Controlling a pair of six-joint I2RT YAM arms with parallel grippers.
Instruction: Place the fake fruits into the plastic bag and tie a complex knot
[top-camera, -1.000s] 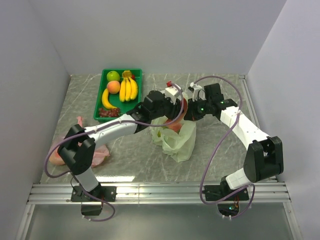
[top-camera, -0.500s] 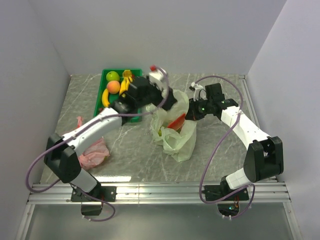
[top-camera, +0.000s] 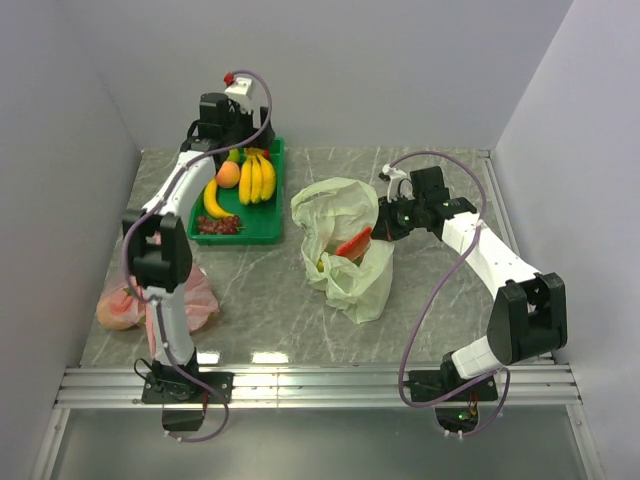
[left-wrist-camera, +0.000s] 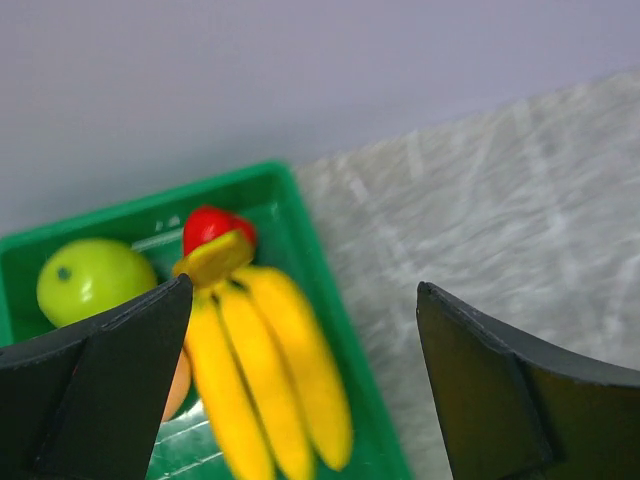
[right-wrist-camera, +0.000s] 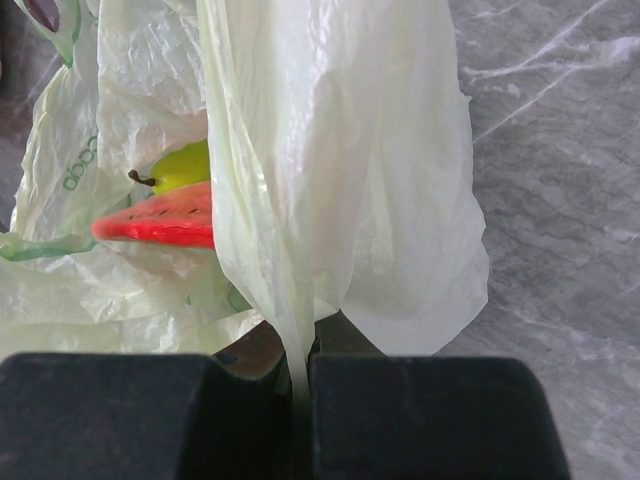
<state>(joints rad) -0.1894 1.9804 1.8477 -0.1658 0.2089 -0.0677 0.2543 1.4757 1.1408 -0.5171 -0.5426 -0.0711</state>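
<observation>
The pale green plastic bag (top-camera: 345, 255) lies mid-table with its mouth held up. My right gripper (top-camera: 386, 220) is shut on a fold of the bag's rim (right-wrist-camera: 300, 330). Inside the bag (right-wrist-camera: 340, 150) I see a red watermelon slice (right-wrist-camera: 160, 222) and a green pear (right-wrist-camera: 182, 165). My left gripper (top-camera: 225, 140) hangs open and empty over the back of the green tray (top-camera: 274, 232). Below its fingers (left-wrist-camera: 120, 380) lie a bunch of bananas (left-wrist-camera: 270, 380), a green apple (left-wrist-camera: 92, 280) and a small red fruit (left-wrist-camera: 213, 224). A peach (top-camera: 228, 174), a single banana (top-camera: 213, 200) and grapes (top-camera: 218, 226) also lie in the tray.
A crumpled pink bag (top-camera: 150, 300) lies at the left, by the left arm's lower link. Grey walls close off the table at the back and both sides. A metal rail runs along the near edge, where both arm bases sit.
My left arm has swung from the bag's mouth back and left to above the tray, and its jaws have opened. The watermelon slice now lies in the bag. The right arm has not moved.
</observation>
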